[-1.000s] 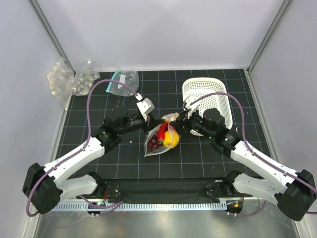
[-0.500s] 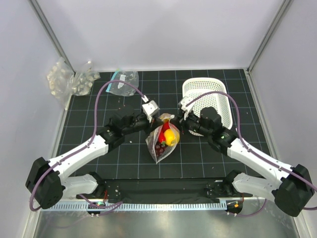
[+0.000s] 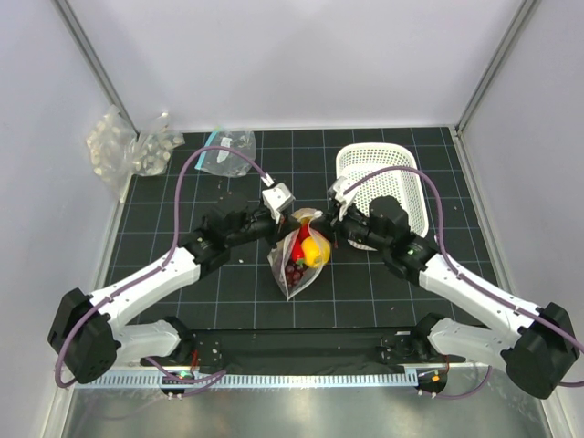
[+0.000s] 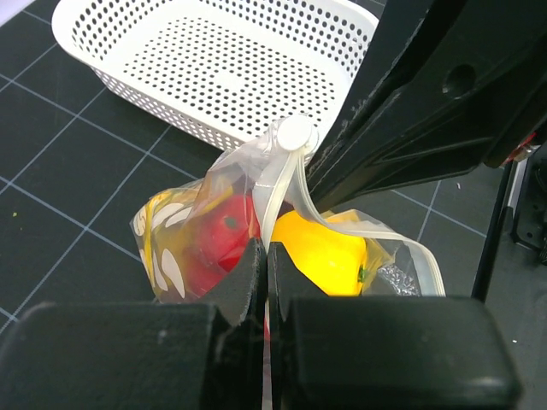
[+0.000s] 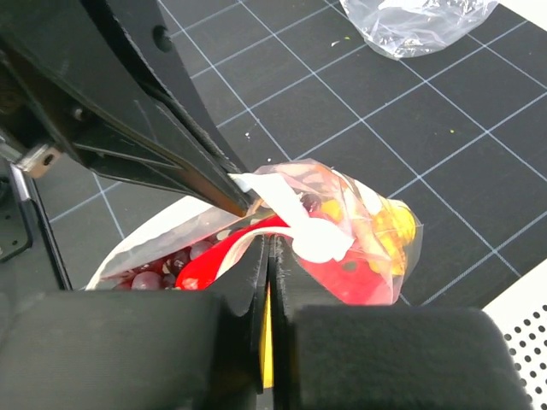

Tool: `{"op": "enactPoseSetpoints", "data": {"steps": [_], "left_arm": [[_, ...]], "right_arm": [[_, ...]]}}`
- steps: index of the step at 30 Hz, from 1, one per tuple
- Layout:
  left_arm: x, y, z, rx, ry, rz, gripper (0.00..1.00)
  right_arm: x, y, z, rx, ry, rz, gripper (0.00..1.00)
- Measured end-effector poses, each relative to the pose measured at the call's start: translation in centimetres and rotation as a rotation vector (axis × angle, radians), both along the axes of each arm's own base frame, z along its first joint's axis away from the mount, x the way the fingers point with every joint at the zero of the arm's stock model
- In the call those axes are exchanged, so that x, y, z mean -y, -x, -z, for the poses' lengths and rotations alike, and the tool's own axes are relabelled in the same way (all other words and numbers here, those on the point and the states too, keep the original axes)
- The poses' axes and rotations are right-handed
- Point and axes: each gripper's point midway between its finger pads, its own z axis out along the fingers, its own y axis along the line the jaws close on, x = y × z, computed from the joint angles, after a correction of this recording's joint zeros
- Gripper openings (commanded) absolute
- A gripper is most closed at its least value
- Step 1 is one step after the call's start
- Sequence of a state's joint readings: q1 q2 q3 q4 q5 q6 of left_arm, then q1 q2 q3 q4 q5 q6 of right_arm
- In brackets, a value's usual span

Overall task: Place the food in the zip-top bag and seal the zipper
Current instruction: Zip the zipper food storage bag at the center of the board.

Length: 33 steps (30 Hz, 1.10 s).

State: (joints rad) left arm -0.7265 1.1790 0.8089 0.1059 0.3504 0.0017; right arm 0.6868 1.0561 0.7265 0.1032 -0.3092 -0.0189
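Since a second ago the zip-top bag [image 3: 299,263] has swung from a slanted lie to standing mouth-up at mid-frame. Both arms have drawn in towards it, and the right gripper [image 3: 326,224] has gone from apart to together.

From above there are two arms, one pouch and one white basket [image 3: 365,151] at upper right. One other clear bag [image 3: 226,151] with a teal strip lies at upper left. A heap of bumpy packs [image 3: 128,146] sits beyond the corner of the mat [image 3: 182,301], too jumbled to count. The left gripper [image 3: 292,219] meets the pouch's top from the left, the right one from the right. Inside, yellow, red and dark purple can be told.

In the left wrist view, the left gripper [image 4: 267,256] has its two black fingers pressed together on the pale, smooth zipper [image 4: 275,192], which rises in a fold to a rounded end. Crinkled film wraps one round yellow fruit [image 4: 320,254] and one round red fruit [image 4: 214,248]. The perforated basket [image 4: 214,77] fills the upper left; the right wrist catches only its corner.

In the right wrist view, the right gripper [image 5: 269,256] is likewise clamped on the pouch's rim, with the left arm's fingers reaching it from the upper left. Here the thin red chili [image 5: 224,254] and the beaded grape bunch [image 5: 154,275] show. The other clear bag [image 5: 419,21] sits at the top edge, its teal strip out of sight.
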Motion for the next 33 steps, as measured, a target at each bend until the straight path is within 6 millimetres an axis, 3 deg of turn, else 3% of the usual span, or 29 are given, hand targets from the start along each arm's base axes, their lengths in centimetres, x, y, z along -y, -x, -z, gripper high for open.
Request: {"op": "enactPoseSetpoints", "data": {"steps": [1, 5, 10, 12, 16, 20, 25, 29, 33], "left_arm": [[0.0, 0.0, 0.0, -0.003, 0.001, -0.001, 0.02], [0.1, 0.0, -0.1, -0.015, 0.011, -0.007, 0.03], [0.2, 0.0, 0.0, -0.028, 0.013, -0.005, 0.04], [0.3, 0.1, 0.1, -0.036, 0.013, -0.001, 0.04], [0.5, 0.3, 0.3, -0.048, 0.014, 0.002, 0.04], [0.6, 0.3, 0.4, -0.051, 0.014, 0.004, 0.05], [0.9, 0.4, 0.7, -0.061, 0.010, 0.011, 0.06], [1.3, 0.6, 0.8, -0.065, 0.007, 0.020, 0.05], [1.5, 0.8, 0.7, -0.064, 0.008, 0.028, 0.07]], "right_arm": [[0.1, 0.1, -0.2, -0.002, -0.008, 0.003, 0.28], [0.6, 0.1, -1.6, 0.008, -0.046, 0.041, 0.52], [1.5, -0.5, -3.1, 0.047, -0.076, 0.103, 0.61], [1.6, -0.8, -3.1, 0.047, -0.076, 0.121, 0.62], [1.6, -1.3, -2.2, -0.004, -0.081, 0.158, 0.75], [1.6, -1.9, -1.6, -0.089, -0.119, 0.221, 0.75], [1.5, -2.3, -2.2, -0.147, -0.187, 0.272, 0.74], [0.9, -2.7, -1.5, -0.207, -0.217, 0.291, 0.68], [0.3, -2.7, -0.7, -0.252, -0.218, 0.302, 0.51]]}}
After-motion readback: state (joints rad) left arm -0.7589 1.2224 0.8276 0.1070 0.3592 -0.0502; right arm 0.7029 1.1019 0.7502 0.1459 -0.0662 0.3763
